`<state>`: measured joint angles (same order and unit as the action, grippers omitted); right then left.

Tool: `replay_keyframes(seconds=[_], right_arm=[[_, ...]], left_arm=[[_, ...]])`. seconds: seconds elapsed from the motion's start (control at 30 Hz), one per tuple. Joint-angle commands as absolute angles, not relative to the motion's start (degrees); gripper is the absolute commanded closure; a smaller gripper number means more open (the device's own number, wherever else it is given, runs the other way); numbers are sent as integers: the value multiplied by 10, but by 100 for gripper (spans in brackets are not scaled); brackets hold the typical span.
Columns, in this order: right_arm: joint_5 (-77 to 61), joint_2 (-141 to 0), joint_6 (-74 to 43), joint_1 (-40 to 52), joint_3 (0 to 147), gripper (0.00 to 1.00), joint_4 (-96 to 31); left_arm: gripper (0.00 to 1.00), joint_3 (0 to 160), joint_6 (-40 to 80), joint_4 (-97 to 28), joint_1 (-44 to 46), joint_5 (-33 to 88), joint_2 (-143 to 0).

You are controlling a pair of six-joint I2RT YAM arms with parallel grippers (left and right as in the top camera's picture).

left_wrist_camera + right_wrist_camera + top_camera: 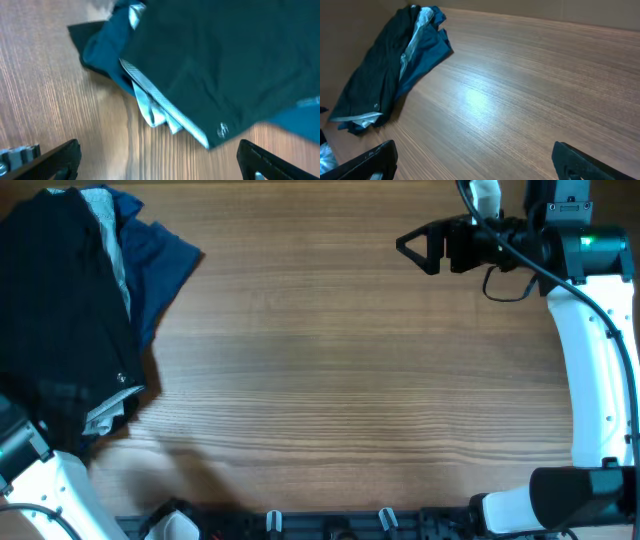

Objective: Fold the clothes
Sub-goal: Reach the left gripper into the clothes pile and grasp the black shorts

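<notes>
- Overlap hides most of the pile. The plain black soft-fabric shorts lie on top. Only a thin strip of pale-blue denim shorts and one corner of a navy fabric garment show from under them.
- Frame edges cut off the pile's left side in the overhead view.
- Blur softens the left wrist view, and a small pale mark near the black hem cannot be read.
- Left gripper is in the overhead frame, where it shows with the white left arm at the lower corner.
- Its two dark fingers are spread wide and released, with bare brown wood-grain table between them.
- The black hem and the pale denim edge lie just ahead of these fingertips, and the navy cloth is further ahead.
- Right gripper reaches out from its arm's bent elbow and points across the table.
- Its fingers are spread and hold nothing.
- The whole clothes pile lies well ahead of the right fingertips, off towards one finger's side.
</notes>
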<state>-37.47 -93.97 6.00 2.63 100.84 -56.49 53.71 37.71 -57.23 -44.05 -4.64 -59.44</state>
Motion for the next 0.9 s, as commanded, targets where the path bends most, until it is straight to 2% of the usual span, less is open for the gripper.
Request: replay_keyframes(seconds=[0.0, 0.27, 0.4, 0.47, 0.57, 0.6, 0.73, 0.87], right_arm=[[-373, -951, 44, 28, 1004, 0, -561], [-373, -953, 43, 28, 1004, 0, -564], [-373, -953, 43, 28, 1004, 0, -561], [-373, -953, 43, 28, 1004, 0, -557], [-373, -953, 24, 28, 1004, 0, -546], [-373, -953, 24, 28, 1004, 0, -546], [-364, -954, 24, 28, 1004, 0, -547], [-364, -954, 24, 28, 1004, 3, -547]], left_arm=[[1, 516, 504, -543, -481, -63, -622], [0, 516, 517, -470, -484, -71, -733], [6, 516, 517, -410, -484, -22, -815], [54, 516, 517, -384, -484, 8, -836], [92, 517, 516, -339, -484, 88, -840], [96, 517, 512, -319, -484, 129, -840], [96, 519, 453, -244, -472, 301, -821], [96, 543, 449, -223, -413, 338, -741]])
